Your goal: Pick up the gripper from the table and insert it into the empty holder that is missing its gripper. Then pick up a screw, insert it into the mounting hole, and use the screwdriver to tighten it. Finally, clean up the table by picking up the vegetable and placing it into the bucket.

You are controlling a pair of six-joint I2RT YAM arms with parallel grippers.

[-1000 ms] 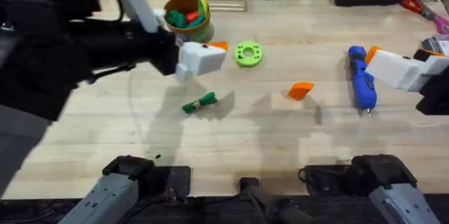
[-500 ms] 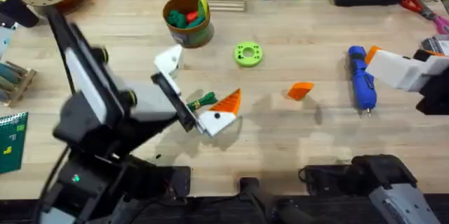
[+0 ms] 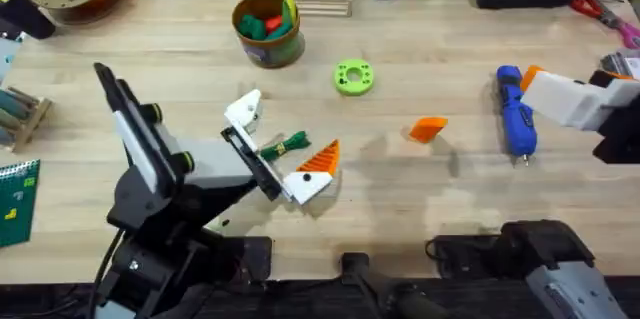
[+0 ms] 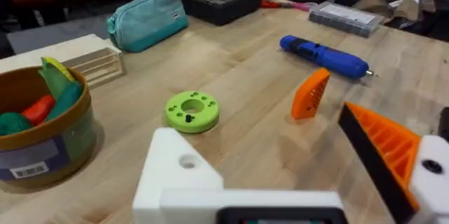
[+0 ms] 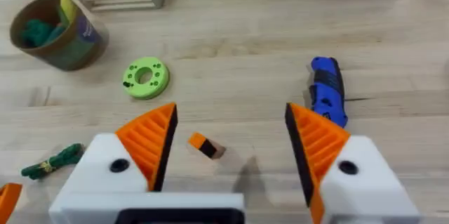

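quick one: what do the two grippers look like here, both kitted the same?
No. The left gripper has one white mount topped with an orange ribbed wedge; its other finger is a bare white holder with a round hole. The right gripper carries orange ribbed wedges on both white mounts, each with a dark screw hole. Arm links are black and grey.

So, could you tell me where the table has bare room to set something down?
Bare wood lies between the green disc and the screwdriver, and nearer the bases, below the gripper. It is crowded where the left gripper straddles the vegetable, below the bucket.
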